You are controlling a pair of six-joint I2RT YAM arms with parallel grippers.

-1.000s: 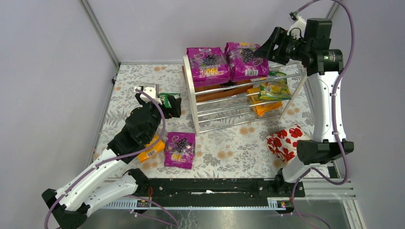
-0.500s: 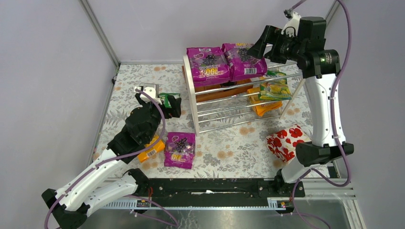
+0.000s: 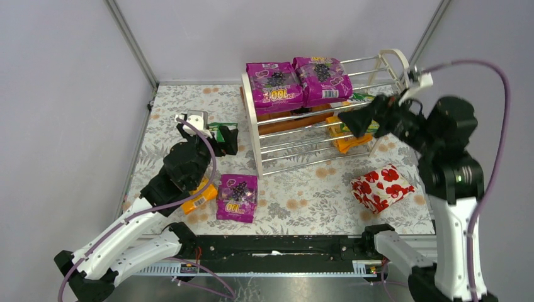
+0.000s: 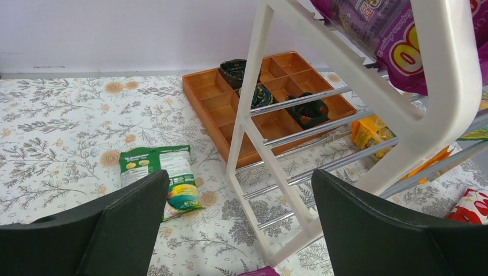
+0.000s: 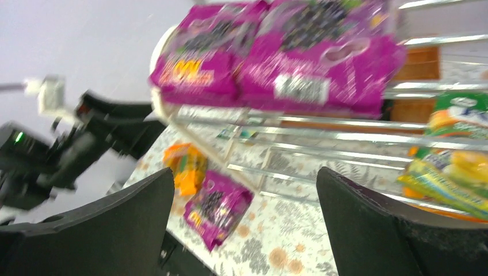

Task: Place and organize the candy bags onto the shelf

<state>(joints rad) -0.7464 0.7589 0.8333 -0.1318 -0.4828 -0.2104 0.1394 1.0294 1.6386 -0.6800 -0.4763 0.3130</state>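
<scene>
Two magenta bags [image 3: 274, 87] lay atop the shelf [image 3: 250, 113]. The left gripper [image 4: 240, 184] and right gripper [image 5: 246, 172] gaped wide, empty; the left would best straddle the green-white bag [image 4: 172, 172] squarely before pinching.

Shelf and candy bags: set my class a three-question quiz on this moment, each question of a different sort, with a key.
1. How many magenta bags lie on the top tier of the shelf?
2. True or false: the right gripper is shut on a bag.
3. Of the bags lying on the table, which is farthest from its near edge? A orange; B green-white; C magenta.
Key: 1, two, side by side. 2, false: its jaws stand open with nothing between them. 3, B, the green-white bag.
</scene>
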